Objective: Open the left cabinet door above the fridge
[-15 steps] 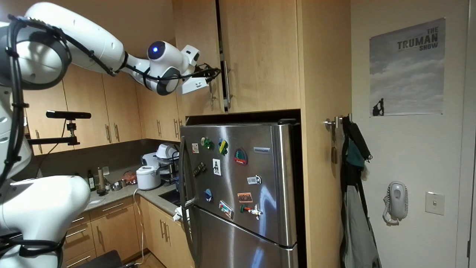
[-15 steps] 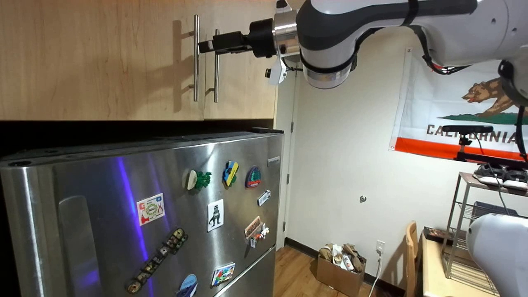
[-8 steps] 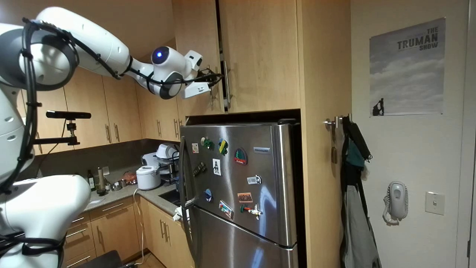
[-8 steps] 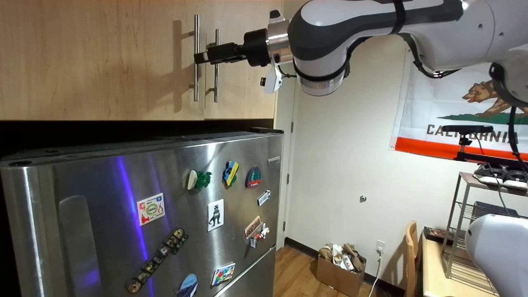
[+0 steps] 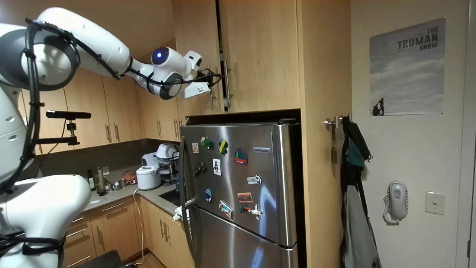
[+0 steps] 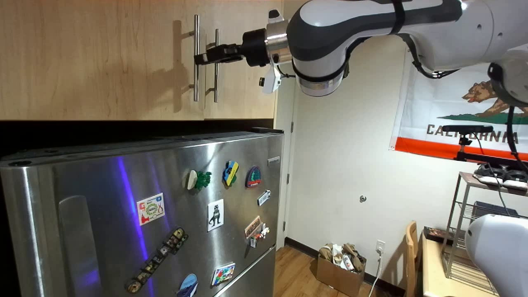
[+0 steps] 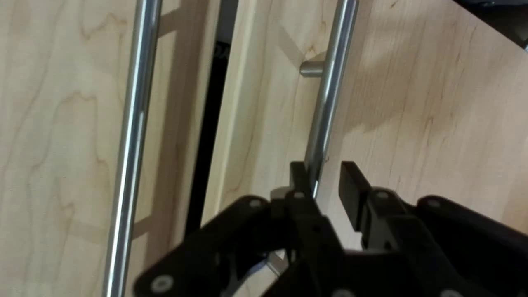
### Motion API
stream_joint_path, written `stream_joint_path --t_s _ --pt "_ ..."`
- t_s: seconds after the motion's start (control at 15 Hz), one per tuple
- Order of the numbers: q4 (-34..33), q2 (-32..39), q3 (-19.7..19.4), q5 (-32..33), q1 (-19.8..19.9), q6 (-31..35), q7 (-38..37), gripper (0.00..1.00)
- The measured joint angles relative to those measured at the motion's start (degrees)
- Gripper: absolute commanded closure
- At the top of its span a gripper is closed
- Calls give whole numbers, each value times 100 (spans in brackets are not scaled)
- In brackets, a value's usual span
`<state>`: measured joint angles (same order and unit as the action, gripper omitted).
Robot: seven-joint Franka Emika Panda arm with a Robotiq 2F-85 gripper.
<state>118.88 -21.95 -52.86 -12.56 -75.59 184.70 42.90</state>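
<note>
In an exterior view, the hand (image 5: 215, 78) is before the left cabinet door (image 5: 200, 31).

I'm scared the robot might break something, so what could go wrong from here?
The end effector is open, with a bar handle showing nearer one of its fingers, so closing might nudge the handle or slip. The neighbouring handle is close and could get bumped. And the left cabinet door might swing into the arm reaching in front of it.

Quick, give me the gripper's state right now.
Gripper: open, not clamped on anything; the left cabinet door's handle shows between its fingers, with a gap on one side.
</note>
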Motion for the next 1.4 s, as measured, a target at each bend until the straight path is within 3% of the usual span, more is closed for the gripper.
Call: stream_joint_path --t_s 0.47,1.07,1.13,1.2,1.4 --pt "12 -4 51 16 25 26 0 100" --pt "237 -2 409 125 81 25 1 100" --pt "246 -2 432 126 97 25 1 89" --pt "246 -4 452 126 115 25 1 72" --pt "251 -42 661 126 342 27 0 50"
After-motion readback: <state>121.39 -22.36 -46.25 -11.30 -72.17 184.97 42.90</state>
